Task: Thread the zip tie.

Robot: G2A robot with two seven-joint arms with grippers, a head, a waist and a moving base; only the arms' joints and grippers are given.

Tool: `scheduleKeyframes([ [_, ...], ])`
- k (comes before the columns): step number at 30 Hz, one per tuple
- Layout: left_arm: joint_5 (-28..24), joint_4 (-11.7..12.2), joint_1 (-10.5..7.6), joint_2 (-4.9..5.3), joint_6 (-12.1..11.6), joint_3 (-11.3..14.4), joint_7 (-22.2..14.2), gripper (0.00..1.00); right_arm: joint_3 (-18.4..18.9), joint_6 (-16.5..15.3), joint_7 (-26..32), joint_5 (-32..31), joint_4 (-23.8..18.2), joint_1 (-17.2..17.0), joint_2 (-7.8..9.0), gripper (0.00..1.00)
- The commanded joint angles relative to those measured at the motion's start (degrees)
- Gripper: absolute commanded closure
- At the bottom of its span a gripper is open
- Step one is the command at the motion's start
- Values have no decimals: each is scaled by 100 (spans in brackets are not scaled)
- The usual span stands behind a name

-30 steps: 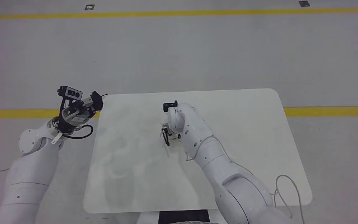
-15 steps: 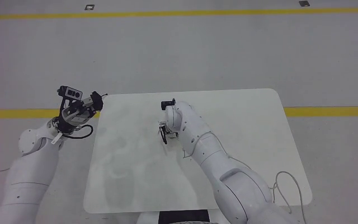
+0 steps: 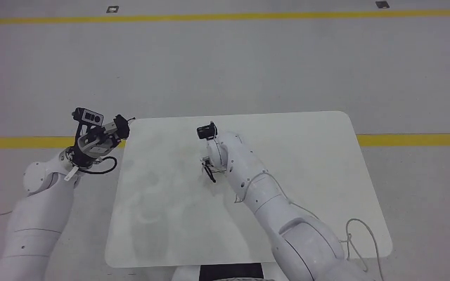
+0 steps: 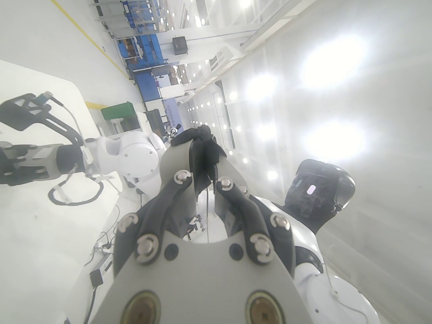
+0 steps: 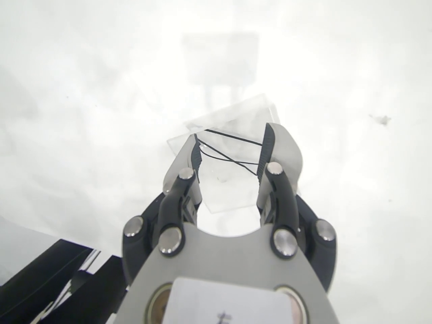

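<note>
Black on clear plastic: watching the zip tie [image 5: 233,137] stretching as thin strands across the gap of the right gripper [image 5: 232,132]. Seeing those fingers [image 5: 281,151] standing fairly wide apart, the strands running from one pad over to the other and crossing close to one of them. Not managing to tell a real pinch from mere flanking there. Spotting a clear plastic piece [image 5: 229,192] lying flat directly beneath the fingers, poking out past the tips and reaching back toward the palm. Finding all of that sitting on the white table [image 5: 101,69], with a small grey fleck [image 5: 379,119] lying well off to the side of one finger.

Switching over to the left gripper [image 4: 202,138]: catching its fingers [image 4: 177,160] pressing tight together, dark pads meeting at the tips. Noticing a thin dark line [image 4: 207,210] running from between the closed pads back toward the palm, too fine for naming. From above, seeing those closed fingertips hanging just beside the table's edge, well apart from the right gripper's fingers over the middle of the table.
</note>
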Motion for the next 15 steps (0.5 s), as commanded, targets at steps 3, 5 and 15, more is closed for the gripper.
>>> scheduleKeyframes([
  [3, 0, 0, 0, 0, 0, 0, 0, 100, -41, -322, 142, -203, -228, -107, 69, 60],
  [5, 0, 0, 0, 0, 0, 0, 0, 100, -33, -446, 191, -241, -344, -168, 100, 60],
  [15, 0, 0, 0, 0, 0, 0, 0, 100, 105, -1168, 454, -265, -1511, -755, 298, 55],
])
